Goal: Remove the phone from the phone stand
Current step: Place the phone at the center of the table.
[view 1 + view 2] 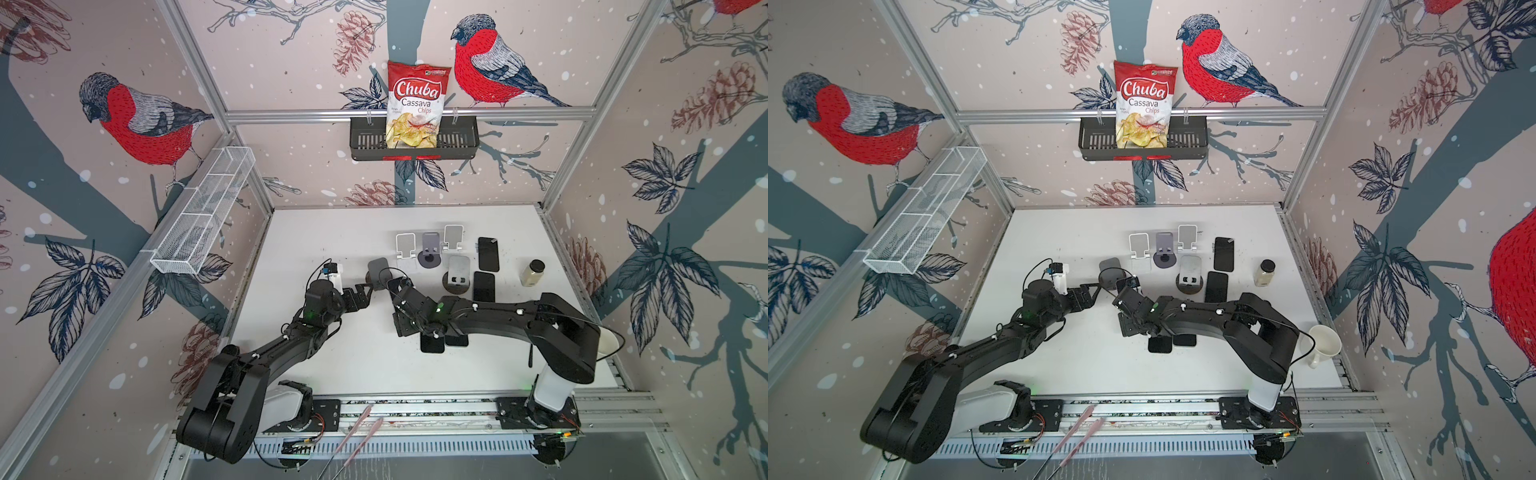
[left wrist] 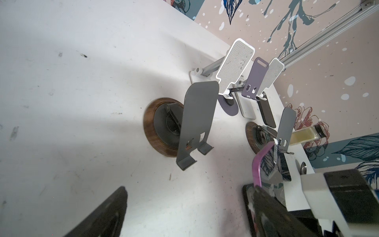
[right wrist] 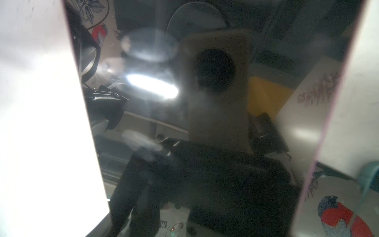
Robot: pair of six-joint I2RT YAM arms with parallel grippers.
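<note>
Stands (image 1: 430, 249) number five on the table (image 1: 332, 232), flat black phones (image 1: 488, 253) four, plus two jars (image 1: 533, 273) and one mug (image 1: 1323, 343). One black basket (image 1: 361, 141) holds one chips bag (image 1: 417, 104). By the dark stand (image 1: 378, 268) the left gripper (image 1: 363, 293) hangs wide open, and the right gripper (image 2: 259, 189) is clenched on the phone (image 3: 205, 123), just off that stand; its screen fills the right wrist view, and its purple edge (image 2: 257, 168) shows in the left wrist view.

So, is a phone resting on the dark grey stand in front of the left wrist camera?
No, the dark grey stand shows a bare plate and an empty lip.
</note>
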